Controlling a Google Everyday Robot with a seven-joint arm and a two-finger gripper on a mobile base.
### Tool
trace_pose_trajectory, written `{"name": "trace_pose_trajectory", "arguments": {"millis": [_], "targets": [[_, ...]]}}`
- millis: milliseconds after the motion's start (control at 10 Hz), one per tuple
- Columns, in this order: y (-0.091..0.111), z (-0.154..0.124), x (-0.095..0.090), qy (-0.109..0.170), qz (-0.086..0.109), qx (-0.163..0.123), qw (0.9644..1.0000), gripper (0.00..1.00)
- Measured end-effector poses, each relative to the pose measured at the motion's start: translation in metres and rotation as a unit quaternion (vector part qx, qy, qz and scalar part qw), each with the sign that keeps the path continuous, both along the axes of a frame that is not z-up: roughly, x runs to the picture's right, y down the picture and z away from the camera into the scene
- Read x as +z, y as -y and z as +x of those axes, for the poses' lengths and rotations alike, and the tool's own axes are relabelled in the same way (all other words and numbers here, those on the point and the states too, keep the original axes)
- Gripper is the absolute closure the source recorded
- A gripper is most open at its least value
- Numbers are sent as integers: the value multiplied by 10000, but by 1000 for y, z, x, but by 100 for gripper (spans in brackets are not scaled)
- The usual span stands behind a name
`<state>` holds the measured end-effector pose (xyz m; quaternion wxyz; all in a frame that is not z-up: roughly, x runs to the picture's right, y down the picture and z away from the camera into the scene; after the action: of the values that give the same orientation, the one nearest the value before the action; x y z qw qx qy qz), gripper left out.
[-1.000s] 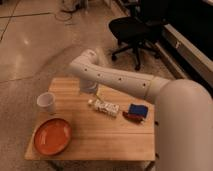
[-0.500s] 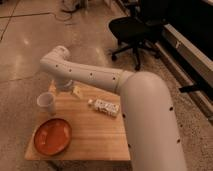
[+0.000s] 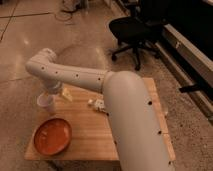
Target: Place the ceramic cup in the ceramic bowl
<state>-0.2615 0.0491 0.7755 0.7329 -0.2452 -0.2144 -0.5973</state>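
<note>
The small white ceramic cup stands upright near the left edge of the wooden table. The orange-red ceramic bowl lies just in front of it at the table's front left corner, with nothing in it. My white arm reaches from the lower right across the table, bends at the far left and points down. My gripper is right above the cup's rim, at its right side, and partly hidden by the wrist. Whether it touches the cup cannot be told.
A white patterned bottle lies on the table's middle, partly behind my arm. A black office chair stands on the floor behind the table.
My arm has swung left across the table and the gripper has moved from beside the bottle to just above the cup. The cup and bowl stay where they were.
</note>
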Motion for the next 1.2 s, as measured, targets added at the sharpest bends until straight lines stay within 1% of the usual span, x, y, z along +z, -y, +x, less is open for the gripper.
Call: {"name": "trace_pose_trajectory", "arguments": {"millis": [300,500,700,900,1000,1200], "targets": [[-1,-11,11,66,-7,-3,10000,20],[-2,-14,22,112,11,21,9999,20],[-6,-17,31,165,22,3,9999,20],[-15,-19,41,222,0,2,9998,20],[-19,-20,44,244,-16,12,9997,24],[-28,-29,48,406,-72,62,9991,45]]}}
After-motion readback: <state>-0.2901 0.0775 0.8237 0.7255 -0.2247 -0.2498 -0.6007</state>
